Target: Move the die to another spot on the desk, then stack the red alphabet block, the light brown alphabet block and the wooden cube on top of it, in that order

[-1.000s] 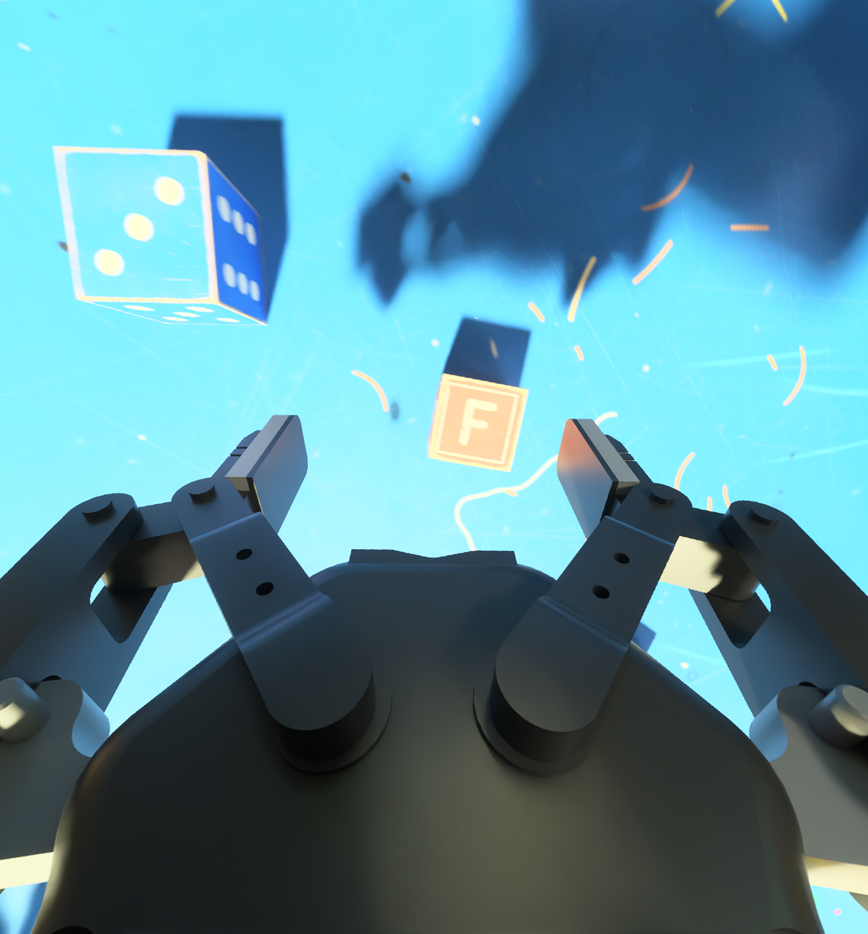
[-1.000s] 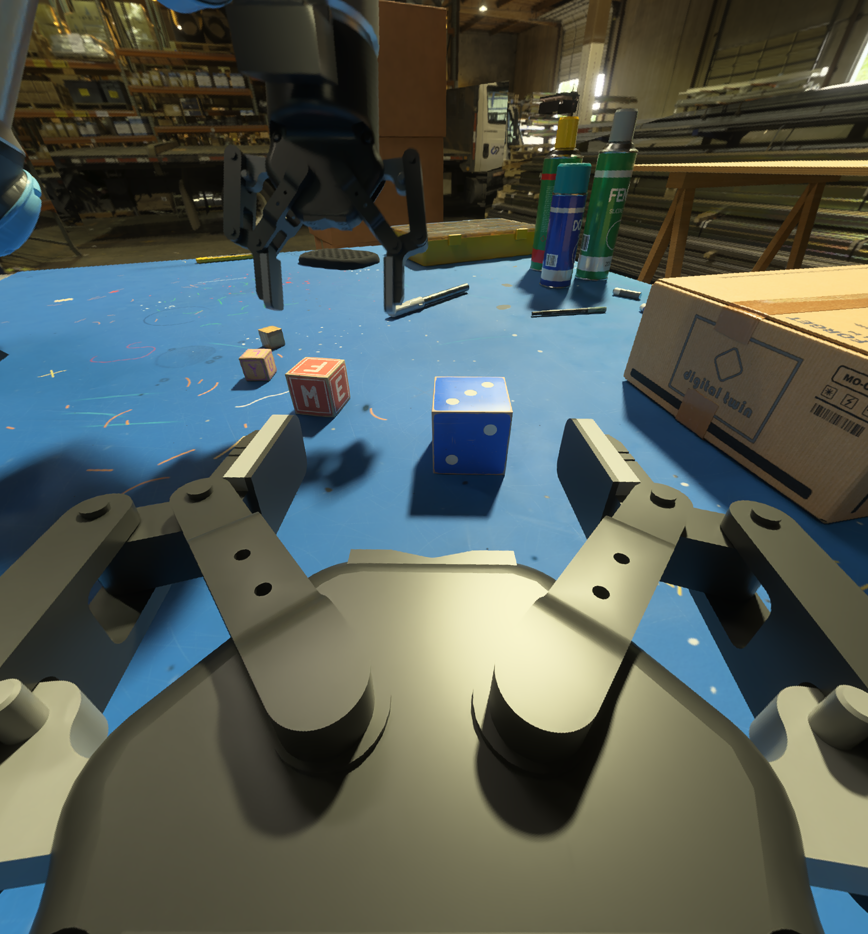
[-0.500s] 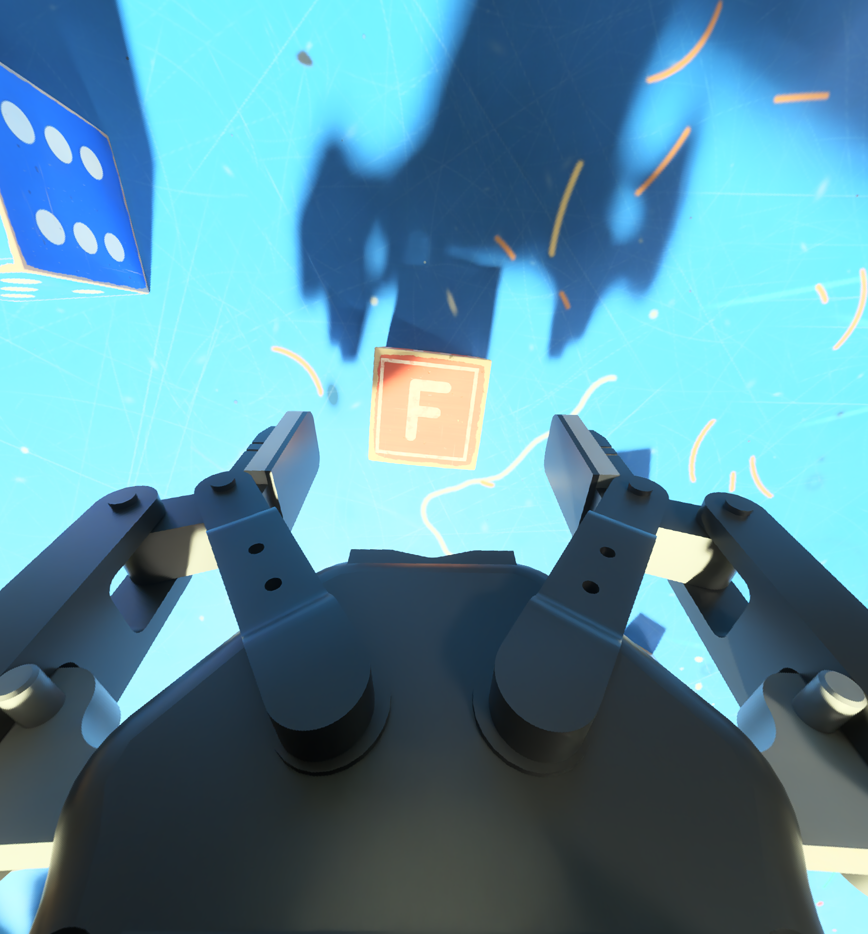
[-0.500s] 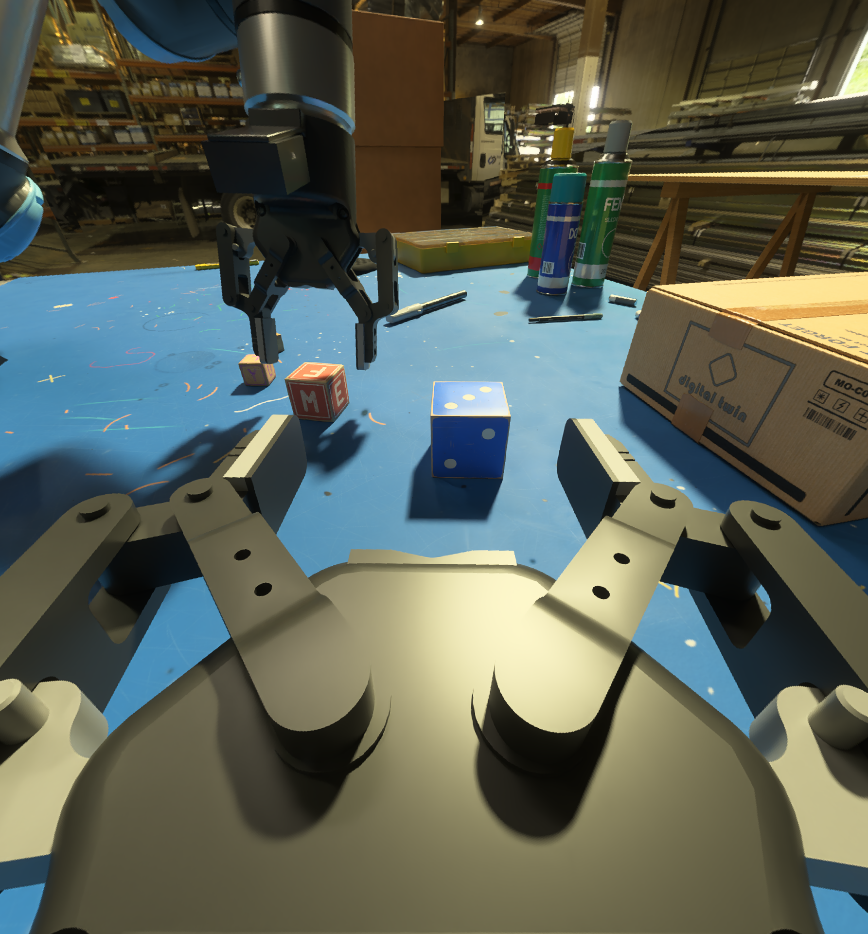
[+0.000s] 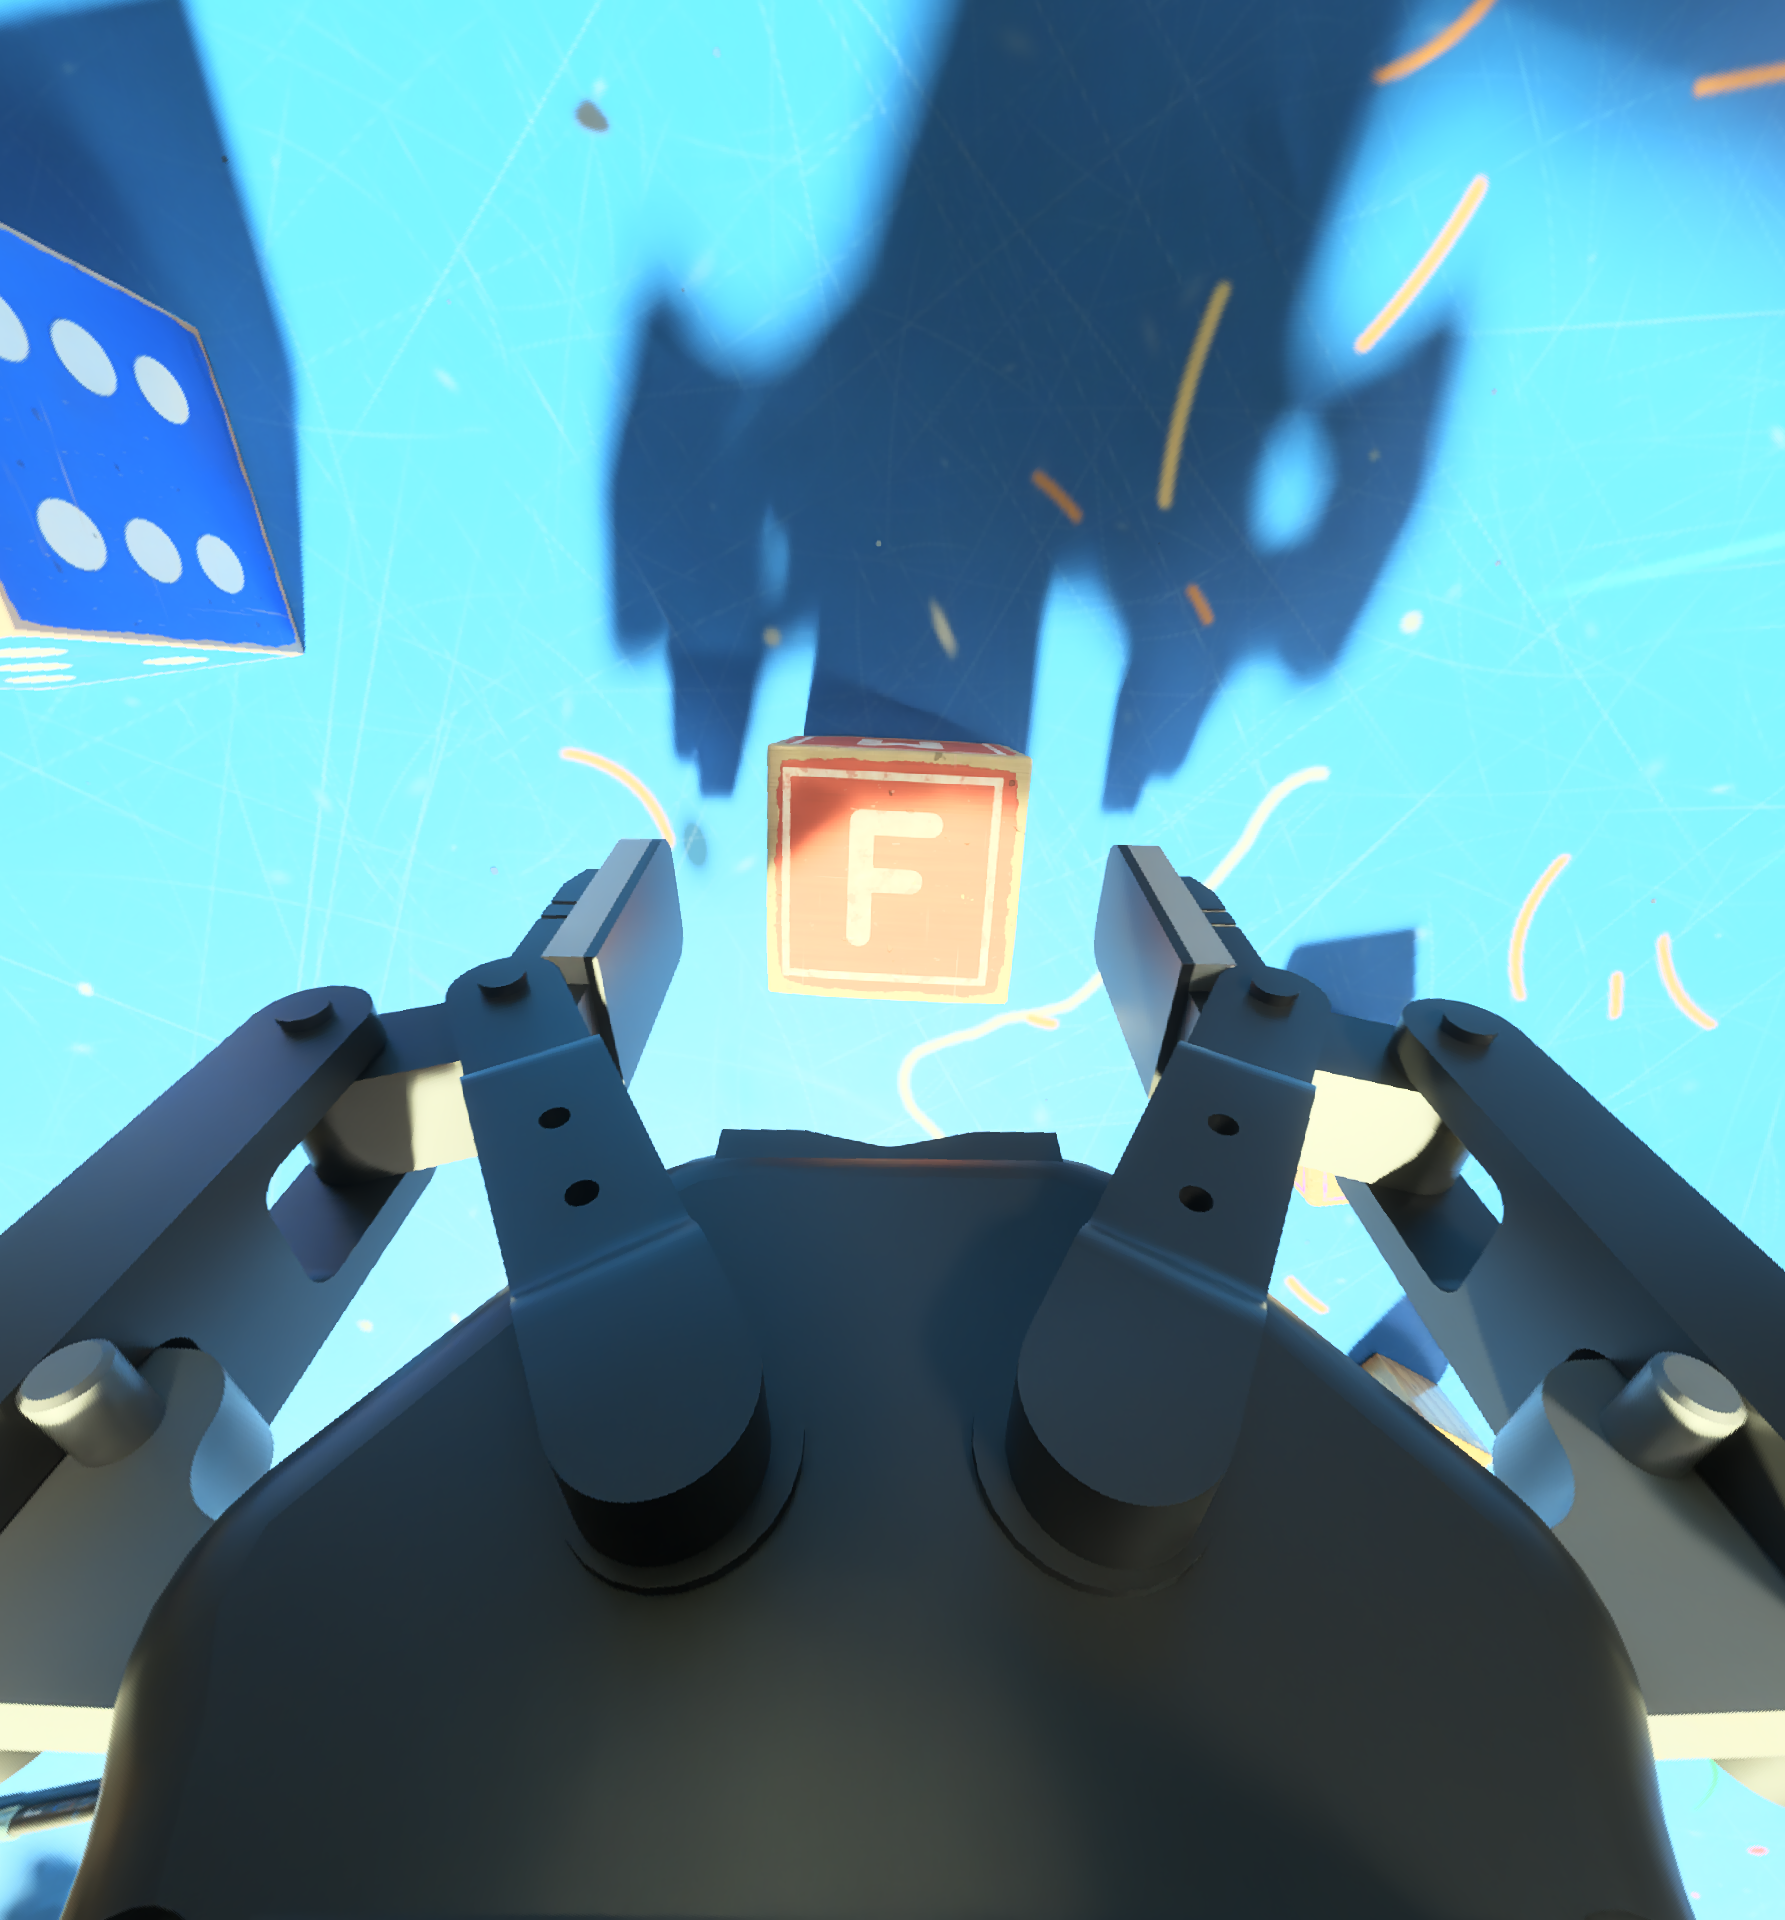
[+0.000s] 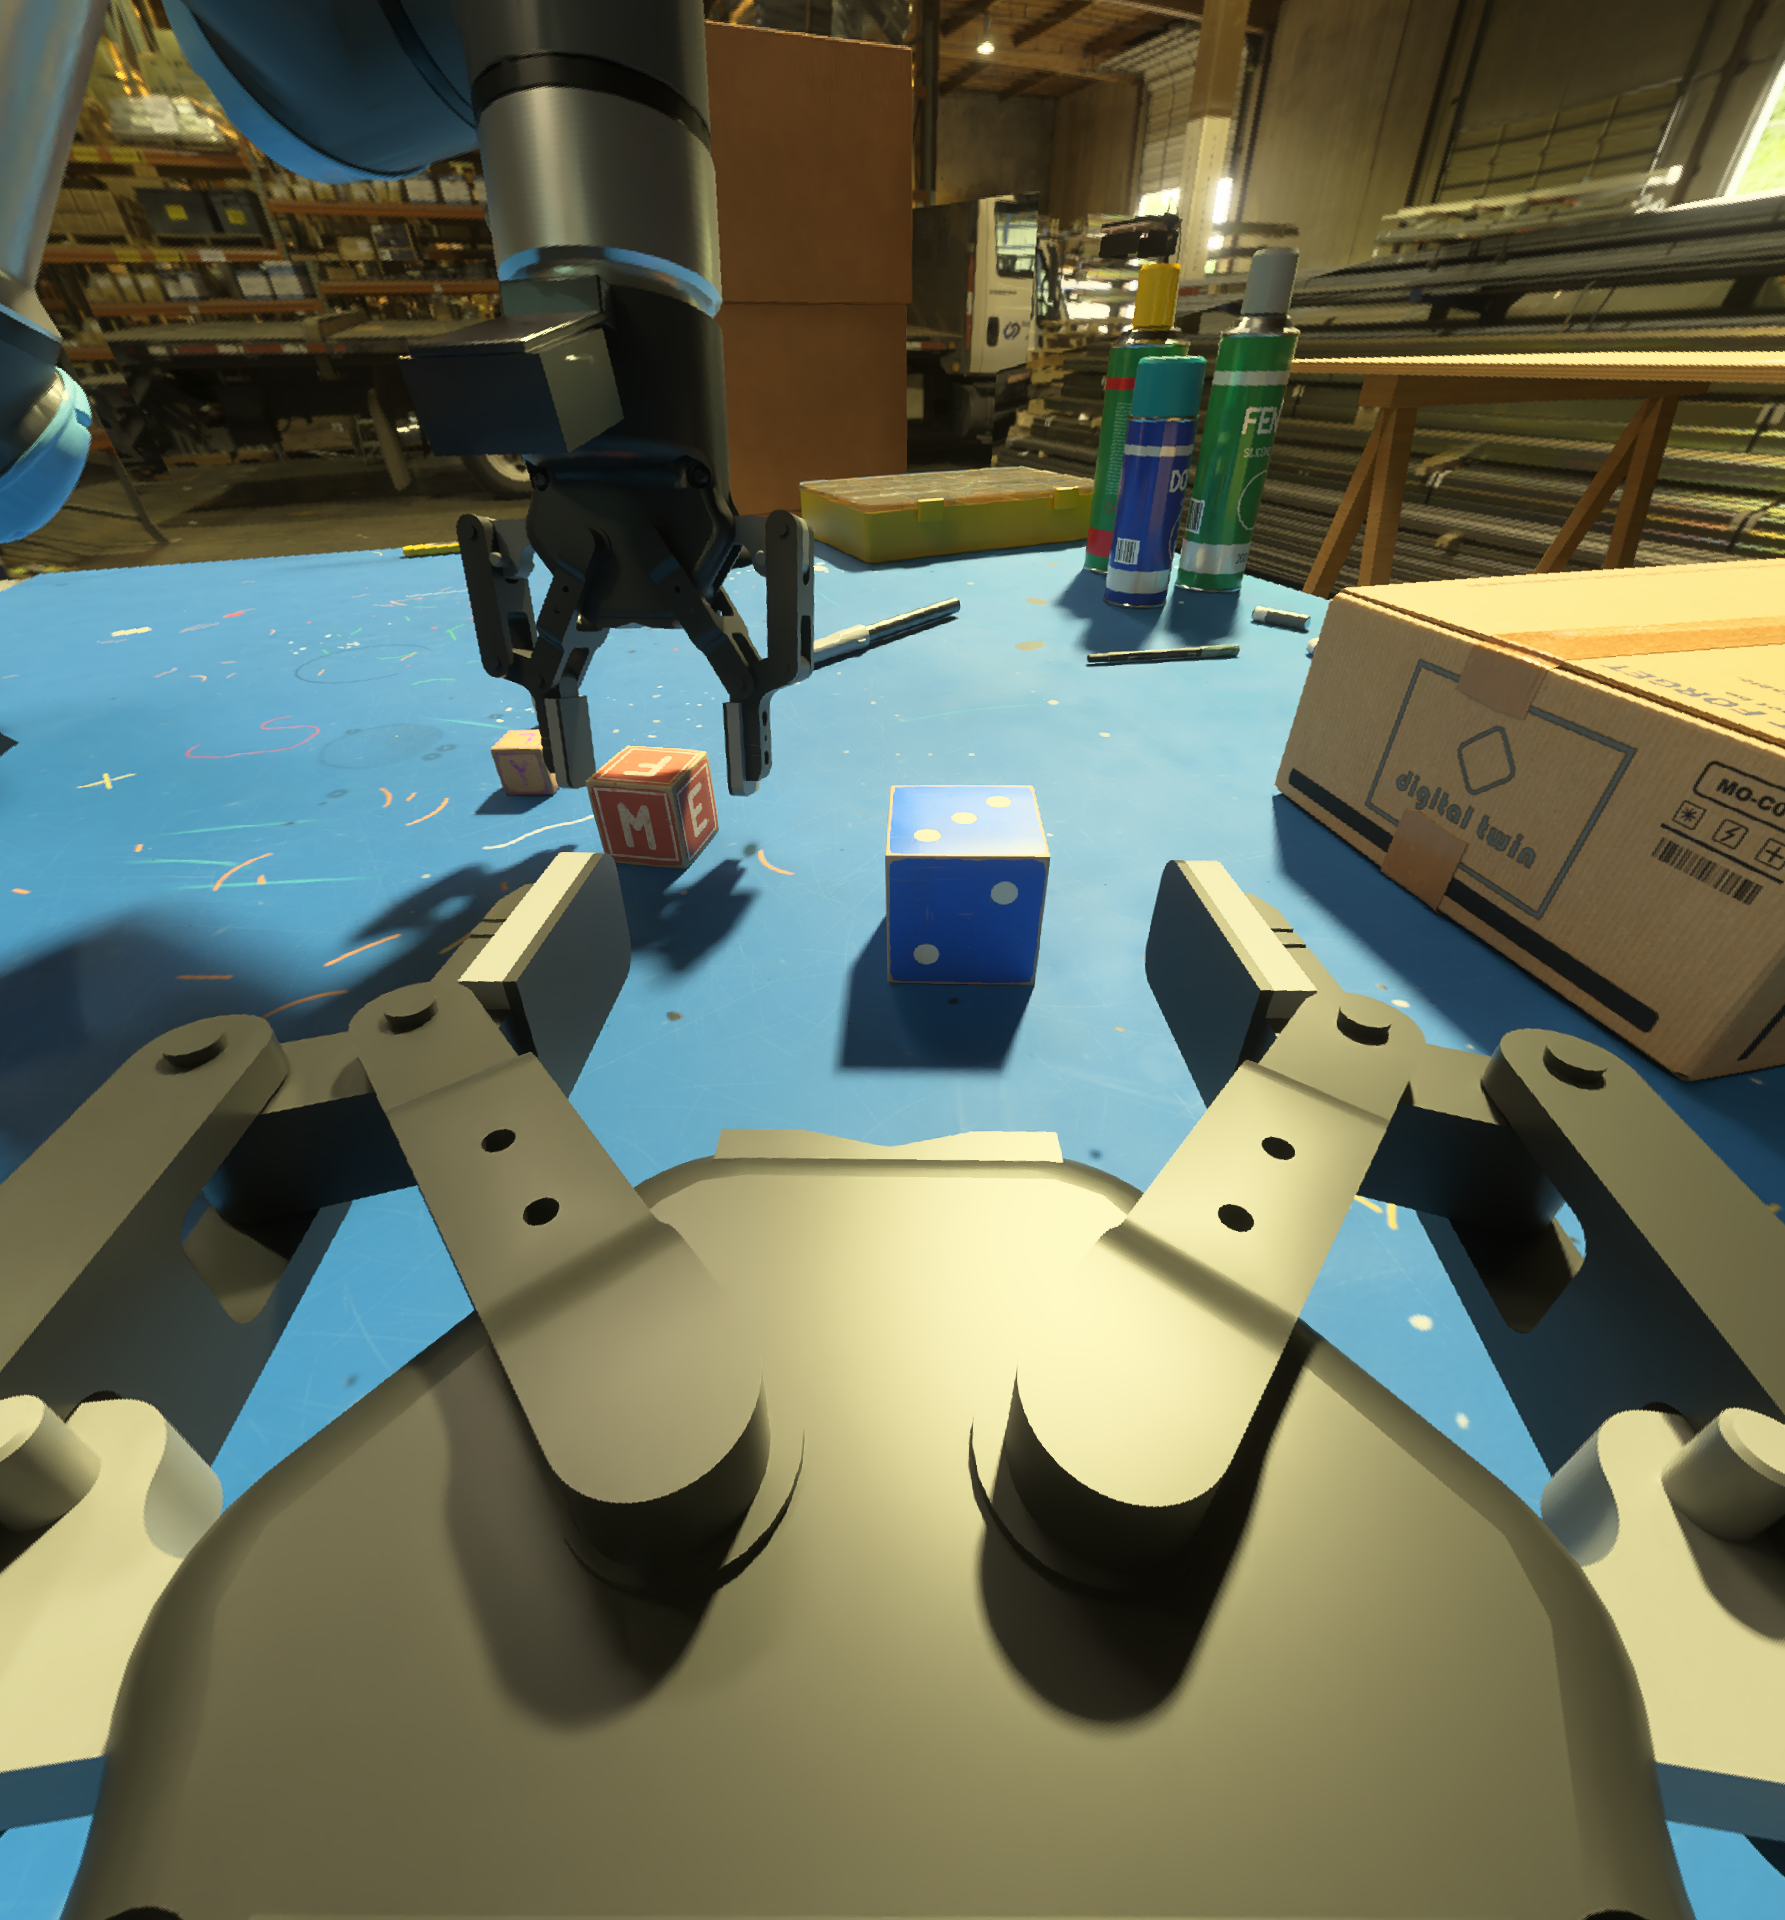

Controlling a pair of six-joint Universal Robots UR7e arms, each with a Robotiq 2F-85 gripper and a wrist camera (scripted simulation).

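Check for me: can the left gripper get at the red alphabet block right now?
Probably yes. The left gripper hangs open over the red alphabet block, one finger on each side, nothing else between them.

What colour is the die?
Blue with pale dots and light edges; the die shows best in the right wrist view.

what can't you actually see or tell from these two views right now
- Wooden cube: left wrist view shows only a sliver behind the left gripper linkage; the right wrist view does not show it.
- Light brown alphabet block: right wrist view, partly hidden behind a finger, small.
- Die: cut by the left edge in the left wrist view.
- Cardboard box: cut by the right edge.
- Whether the fingertips touch the red alphabet block: unclear.
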